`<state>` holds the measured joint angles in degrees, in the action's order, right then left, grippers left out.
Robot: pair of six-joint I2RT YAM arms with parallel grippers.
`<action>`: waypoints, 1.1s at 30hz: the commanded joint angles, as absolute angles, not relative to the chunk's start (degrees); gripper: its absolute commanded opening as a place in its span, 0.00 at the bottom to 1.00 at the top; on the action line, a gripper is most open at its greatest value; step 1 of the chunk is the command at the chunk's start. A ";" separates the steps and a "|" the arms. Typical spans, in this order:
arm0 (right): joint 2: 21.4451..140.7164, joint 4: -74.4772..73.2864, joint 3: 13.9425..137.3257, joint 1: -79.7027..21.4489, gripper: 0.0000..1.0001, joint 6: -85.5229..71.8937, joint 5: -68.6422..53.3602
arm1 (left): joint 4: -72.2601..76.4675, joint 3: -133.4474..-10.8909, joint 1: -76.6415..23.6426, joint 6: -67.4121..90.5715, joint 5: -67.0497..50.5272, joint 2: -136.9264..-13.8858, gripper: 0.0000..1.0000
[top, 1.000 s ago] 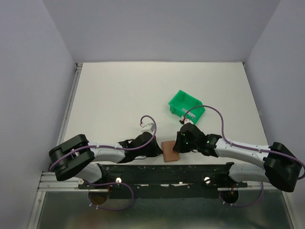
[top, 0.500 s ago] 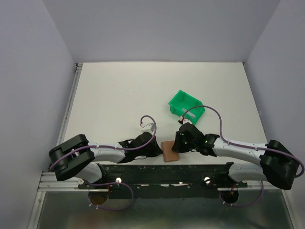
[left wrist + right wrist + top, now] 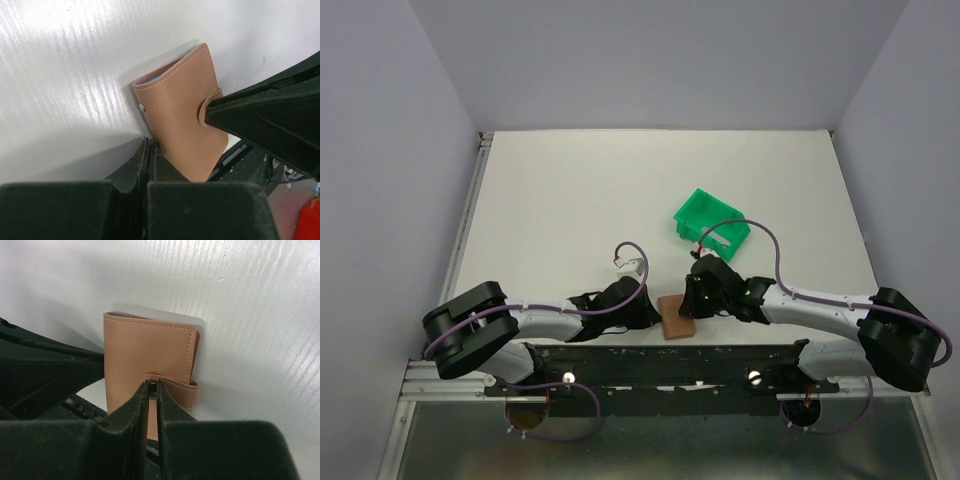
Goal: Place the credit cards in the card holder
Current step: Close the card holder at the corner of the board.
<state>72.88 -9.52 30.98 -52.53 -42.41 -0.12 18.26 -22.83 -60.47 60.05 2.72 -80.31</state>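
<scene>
You are viewing the green bin (image 3: 711, 221) plainly, right of centre. At lower centre, both arms are crowding the card holder (image 3: 676, 322), hiding its edges. The left gripper (image 3: 148, 145) is resting shut against its edge; the right gripper (image 3: 152, 383) is pinching the snap tab (image 3: 172, 388). A bluish sliver (image 3: 160, 75) is peeking out, unidentifiable.

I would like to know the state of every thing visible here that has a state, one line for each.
card holder: folded shut, snap stud bare, tab unfastened.
credit card: only a pale blue edge shows inside the holder.
left gripper: fingers shut, tips against the holder's edge.
right gripper: fingers shut on the holder's tab, it seems.
green bin: upright, open side up, apart from the holder.
</scene>
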 commanded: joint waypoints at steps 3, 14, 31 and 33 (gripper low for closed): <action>76.64 -13.62 33.48 -52.82 0.15 -41.75 -1.05 | 17.23 -22.76 -60.73 59.85 1.67 -81.83 0.00; 80.51 -18.89 35.95 -55.02 0.14 -40.43 1.84 | 17.49 -22.76 -60.82 59.94 1.67 -82.09 0.00; 83.23 -23.73 35.68 -61.87 0.14 -44.30 9.75 | 17.23 -22.94 -60.82 59.85 1.67 -82.00 0.00; 83.06 -24.08 35.42 -61.96 0.13 -44.56 10.11 | 17.40 -22.85 -60.82 59.85 1.67 -82.00 0.00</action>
<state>79.20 -17.17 38.28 -60.12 -42.59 11.03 18.39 -22.83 -60.47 60.05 2.68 -80.47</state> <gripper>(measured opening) 0.146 0.024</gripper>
